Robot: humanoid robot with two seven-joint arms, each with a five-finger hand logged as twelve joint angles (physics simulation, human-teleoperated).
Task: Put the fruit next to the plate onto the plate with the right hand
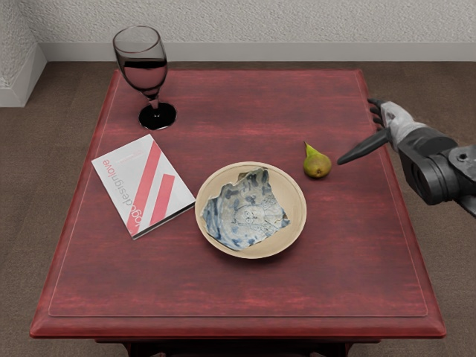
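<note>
A small green-yellow pear (317, 163) stands on the red table just right of the plate (291, 190), apart from its rim. The plate is cream with a blue-and-white broken ceramic shard lying in its middle. My right hand (375, 130) comes in from the right edge and hovers a short way right of the pear, not touching it. Its fingers are spread, with one dark finger (361, 150) pointing left toward the pear, and it holds nothing. The left arm is out of view.
A wine glass (145, 74) stands at the back left of the table. A white and red booklet (141, 184) lies left of the plate. The table's right edge (405, 216) runs under my right forearm.
</note>
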